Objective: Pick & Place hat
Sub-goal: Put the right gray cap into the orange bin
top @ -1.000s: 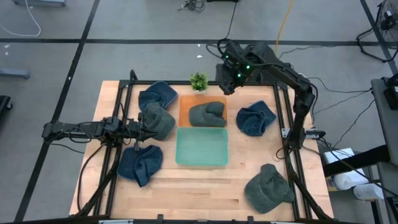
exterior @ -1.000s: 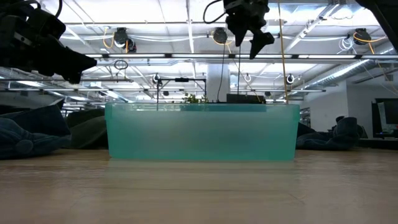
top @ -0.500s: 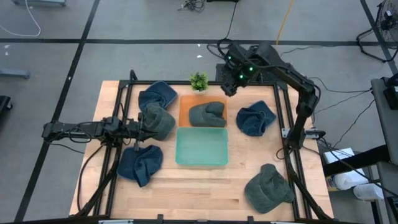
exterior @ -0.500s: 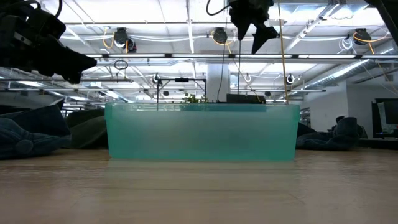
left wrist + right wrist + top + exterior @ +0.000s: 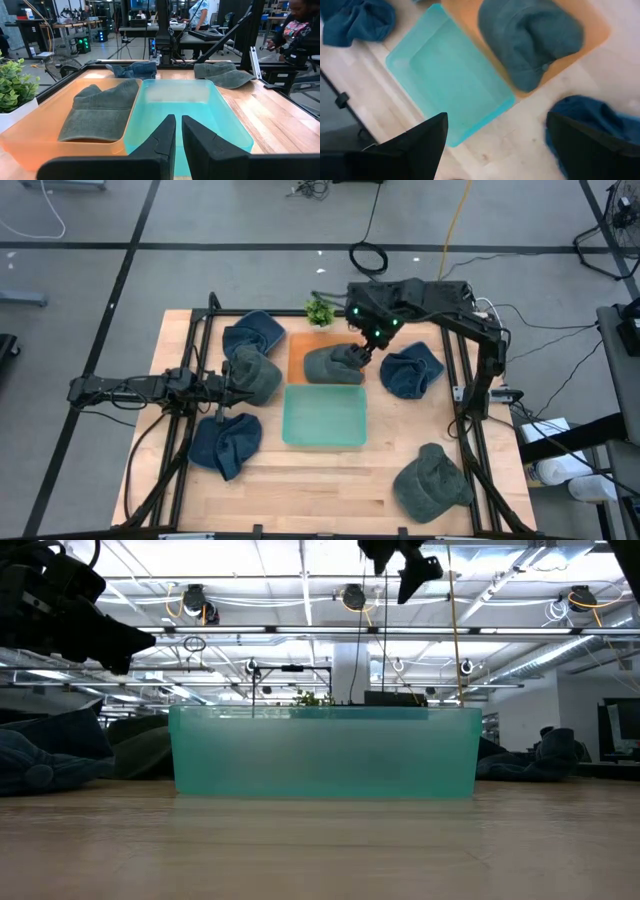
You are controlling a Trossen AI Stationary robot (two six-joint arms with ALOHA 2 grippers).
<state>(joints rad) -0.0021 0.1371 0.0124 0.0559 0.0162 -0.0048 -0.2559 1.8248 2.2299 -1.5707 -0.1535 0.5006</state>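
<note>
A grey-green hat lies in the orange tray, also seen in the right wrist view as the hat and in the left wrist view as the hat. My right gripper hangs open high above the tray's right edge, pointing steeply down, with nothing between its fingers. In the low view the right gripper shows at the top. My left gripper is shut, level, and waits over the table's left side.
An empty teal bin stands just nearer than the orange tray. Other hats lie around: blue ones, green ones. A small potted plant stands at the far edge.
My right gripper has swung from beyond the table's far edge toward the near edge, and now hangs over the right side of the orange tray. It has stayed high and open. No hat has moved.
</note>
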